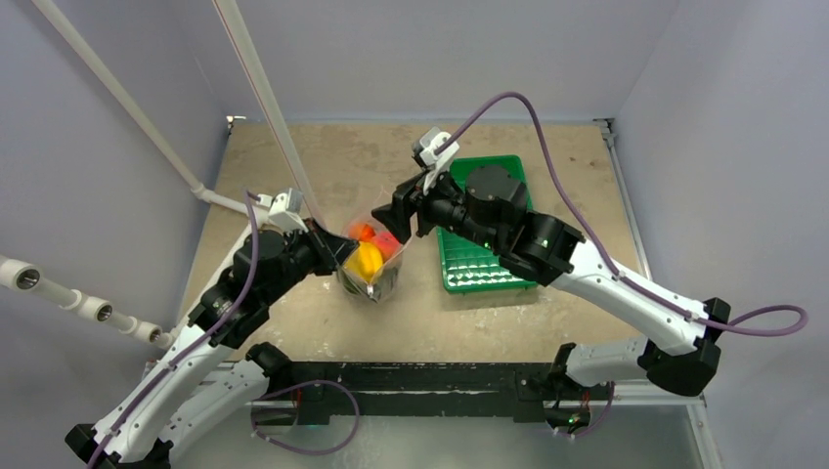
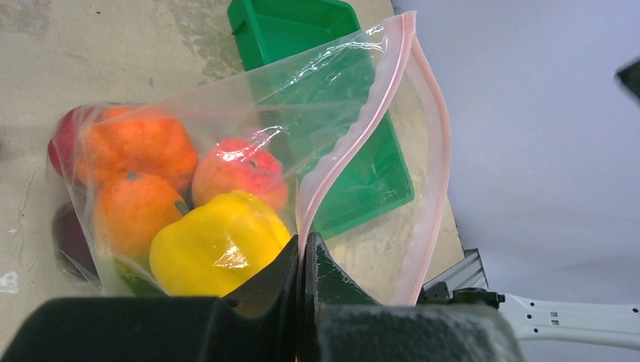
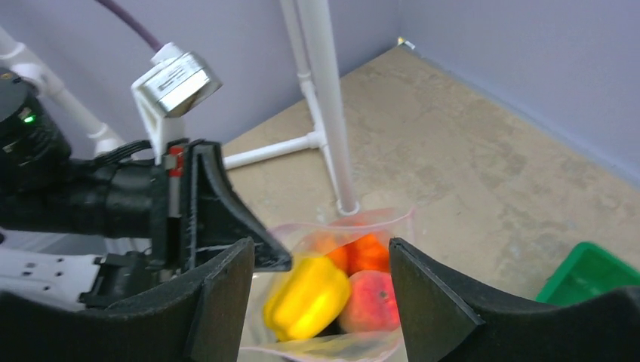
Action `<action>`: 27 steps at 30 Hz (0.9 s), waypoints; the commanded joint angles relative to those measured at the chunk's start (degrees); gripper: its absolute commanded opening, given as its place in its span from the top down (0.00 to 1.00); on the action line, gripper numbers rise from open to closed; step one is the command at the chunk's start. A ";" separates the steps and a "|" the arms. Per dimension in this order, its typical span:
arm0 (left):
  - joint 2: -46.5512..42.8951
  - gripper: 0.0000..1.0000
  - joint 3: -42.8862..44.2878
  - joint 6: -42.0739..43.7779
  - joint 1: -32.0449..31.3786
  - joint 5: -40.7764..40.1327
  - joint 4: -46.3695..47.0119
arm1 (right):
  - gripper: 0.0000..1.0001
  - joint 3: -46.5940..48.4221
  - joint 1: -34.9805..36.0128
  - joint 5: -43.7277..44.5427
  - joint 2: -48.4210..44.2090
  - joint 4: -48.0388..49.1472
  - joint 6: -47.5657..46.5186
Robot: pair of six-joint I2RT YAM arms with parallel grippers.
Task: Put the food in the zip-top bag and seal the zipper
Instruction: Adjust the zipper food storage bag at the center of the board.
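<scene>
The zip-top bag hangs open at the table's middle, and the food is inside it. Through the clear plastic I see a yellow pepper, two orange pieces, a reddish peach and a dark purple piece. The pink zipper is parted into two strips. My left gripper is shut on one zipper strip partway along its length. My right gripper stands open just above the bag's mouth, touching nothing, with the pepper and peach visible between its fingers.
A green ribbed tray lies right of the bag, under the right arm. White pipes rise from the table's back left, and one post stands just behind the bag. Purple-grey walls enclose the table.
</scene>
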 commanded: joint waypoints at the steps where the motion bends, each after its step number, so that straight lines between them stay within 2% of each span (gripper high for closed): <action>1: 0.06 1.00 -0.28 -0.77 0.12 -0.58 3.49 | 0.31 -3.46 5.99 5.79 -3.01 -1.04 10.26; 11: 0.14 1.00 -0.82 -1.02 0.12 -0.07 4.81 | 0.31 -4.60 21.42 25.53 -0.75 -14.37 34.13; 17: -0.53 1.00 -0.92 -0.96 0.11 -0.14 4.54 | 0.31 -3.52 27.16 31.30 4.78 -23.43 47.38; 22: -0.85 1.00 -1.07 -0.87 0.11 -0.25 4.43 | 0.30 -2.32 29.24 35.06 9.84 -26.70 53.11; 27: -1.32 1.00 -1.31 -0.90 0.16 0.07 4.23 | 0.30 0.52 29.68 38.35 12.89 -26.83 54.23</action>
